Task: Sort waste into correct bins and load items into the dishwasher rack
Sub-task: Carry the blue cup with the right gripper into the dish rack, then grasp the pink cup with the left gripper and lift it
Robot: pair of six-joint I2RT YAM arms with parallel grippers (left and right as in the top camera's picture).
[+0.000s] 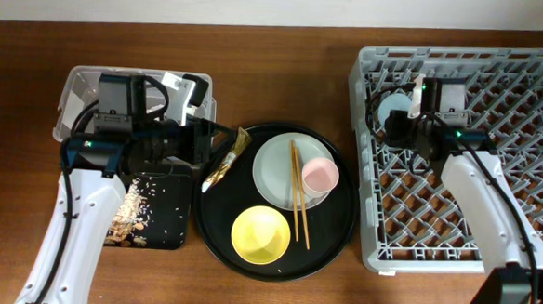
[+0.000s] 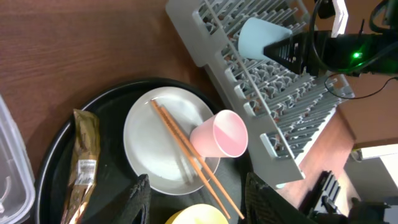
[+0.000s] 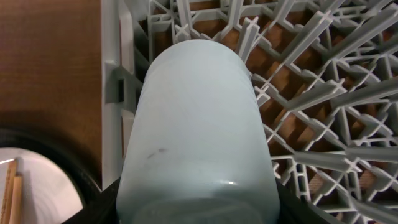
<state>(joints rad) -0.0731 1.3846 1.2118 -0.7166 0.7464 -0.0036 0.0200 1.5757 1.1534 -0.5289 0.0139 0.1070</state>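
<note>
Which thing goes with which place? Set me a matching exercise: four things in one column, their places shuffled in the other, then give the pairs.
Things
1. small pale-blue plastic cup
2. small pink plastic cup
3. round yellow bowl
4. thin brown-gold wrapper

Places
A. at the left edge of the large round black tray
B. upright on the pale round plate
C. in the right claw, at the large grey plastic rack
D. upright on the round black tray, on the robot's side of the plate

Pairs: 1-C, 2-B, 3-D, 4-A
</note>
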